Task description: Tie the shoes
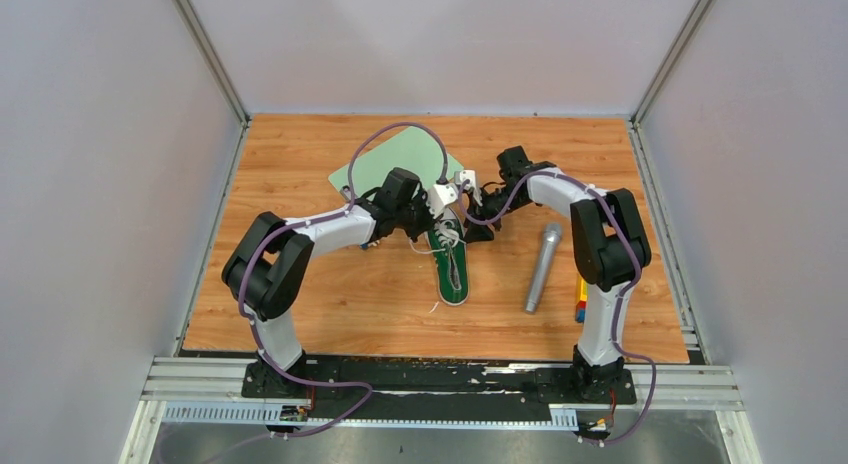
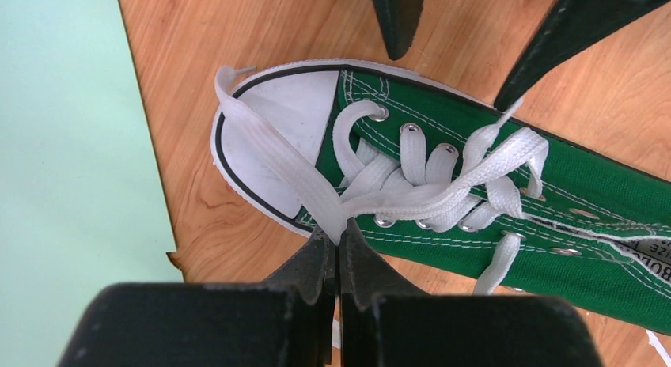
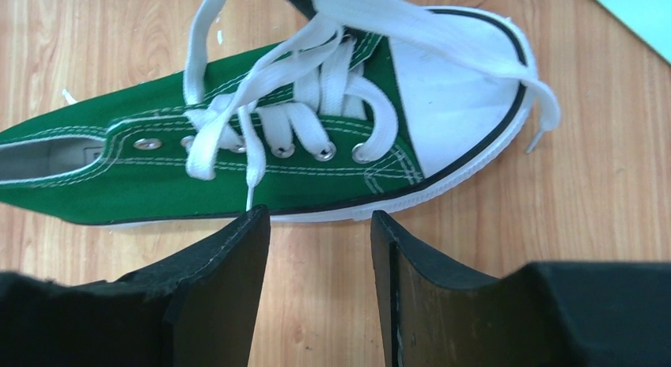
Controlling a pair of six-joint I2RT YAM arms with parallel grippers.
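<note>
The green sneaker lies on the wooden table between both grippers, its white toe cap pointing away from the arm bases. My left gripper is shut on a white lace beside the shoe; the lace comes off the crossed lacing and drapes over the toe cap. My right gripper is open and empty, low over the table next to the shoe's other side. A loose lace end hangs just beyond its left finger. Its fingers show at the top of the left wrist view.
A grey microphone lies right of the shoe. A pale green mat lies at the back left, close to the toe. A small coloured block sits by the right arm. Walls enclose the table on three sides.
</note>
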